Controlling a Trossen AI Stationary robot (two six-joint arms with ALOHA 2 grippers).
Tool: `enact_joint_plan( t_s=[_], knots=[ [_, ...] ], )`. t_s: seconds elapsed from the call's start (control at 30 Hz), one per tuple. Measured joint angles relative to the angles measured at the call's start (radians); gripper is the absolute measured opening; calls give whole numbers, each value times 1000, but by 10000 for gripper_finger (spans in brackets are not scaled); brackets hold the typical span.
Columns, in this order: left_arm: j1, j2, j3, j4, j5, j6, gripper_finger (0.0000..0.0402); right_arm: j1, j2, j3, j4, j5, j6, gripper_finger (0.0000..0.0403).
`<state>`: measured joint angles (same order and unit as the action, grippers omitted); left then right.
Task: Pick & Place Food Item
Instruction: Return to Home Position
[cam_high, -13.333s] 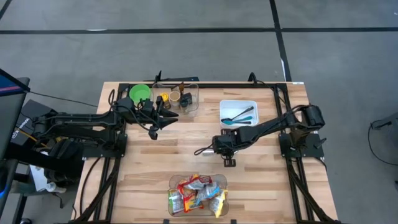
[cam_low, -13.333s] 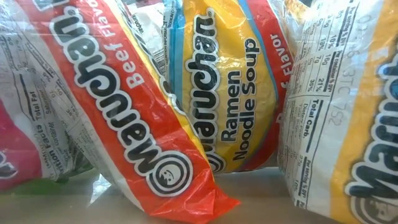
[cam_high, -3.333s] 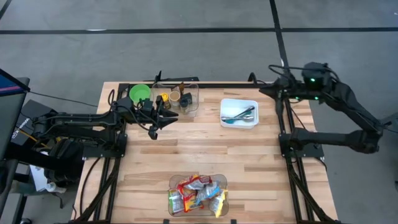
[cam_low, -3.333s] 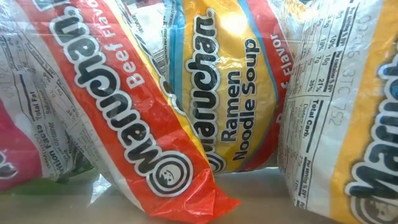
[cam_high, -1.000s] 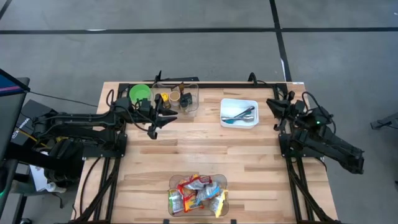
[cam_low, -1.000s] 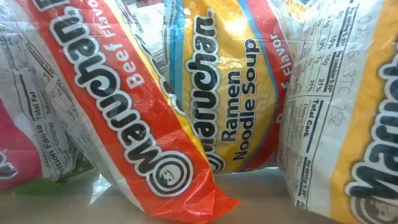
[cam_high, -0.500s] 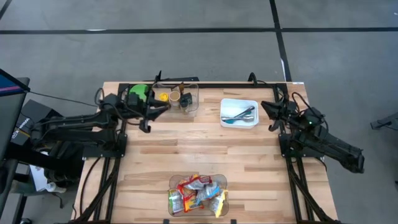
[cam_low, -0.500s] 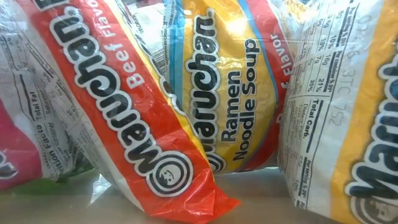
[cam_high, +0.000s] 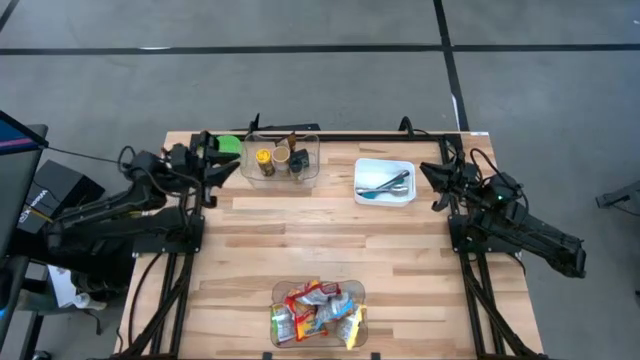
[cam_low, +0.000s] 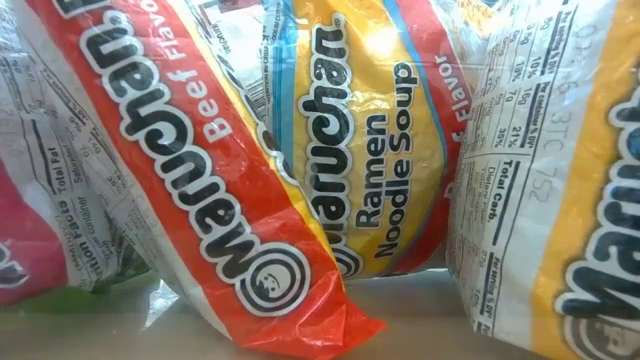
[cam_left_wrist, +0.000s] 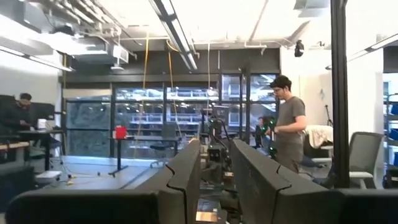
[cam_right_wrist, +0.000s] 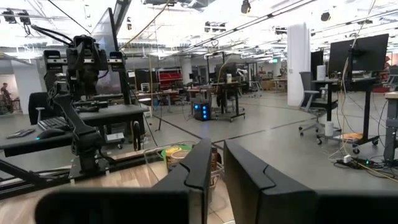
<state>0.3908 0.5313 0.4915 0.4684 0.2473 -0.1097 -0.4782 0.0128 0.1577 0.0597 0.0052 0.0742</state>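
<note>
Near the tabletop's far corners, left gripper (cam_left_wrist: 216, 148) and right gripper (cam_right_wrist: 217, 144) gape slightly, both empty. We'd retract slowly, clearing the white bin (cam_high: 385, 163).

I have two grippers: my left gripper (cam_high: 222, 168) and my right gripper (cam_high: 430, 187). On the one table (cam_high: 420, 290) I count one white bin (cam_high: 384, 166), one green bowl (cam_high: 226, 144) and two clear tubs, the back tub (cam_high: 314, 172) and the front tub (cam_high: 352, 287). The piles overlap from above, so perhaps three spoons (cam_high: 386, 186) and five noodle packets (cam_high: 315, 312). Beyond my left wrist I count two people: one standing person (cam_left_wrist: 287, 124) and one seated person (cam_left_wrist: 22, 109).
</note>
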Motion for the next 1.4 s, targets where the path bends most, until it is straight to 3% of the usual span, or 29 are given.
enact_joint_plan(
  t_s=[0.6, 1.27, 1.4],
  knots=[
    [76, -386, 0, -312, 0, 0, 85, 0, 0, 0, -53, 0, -3, 38],
    [76, -525, 0, -579, -15, 24, 85, 0, 0, -1, -97, -2, -3, 38],
    [76, -525, -14, -585, -49, 25, 85, 0, -1, -74, 11, -4, -4, 38]
  ],
)
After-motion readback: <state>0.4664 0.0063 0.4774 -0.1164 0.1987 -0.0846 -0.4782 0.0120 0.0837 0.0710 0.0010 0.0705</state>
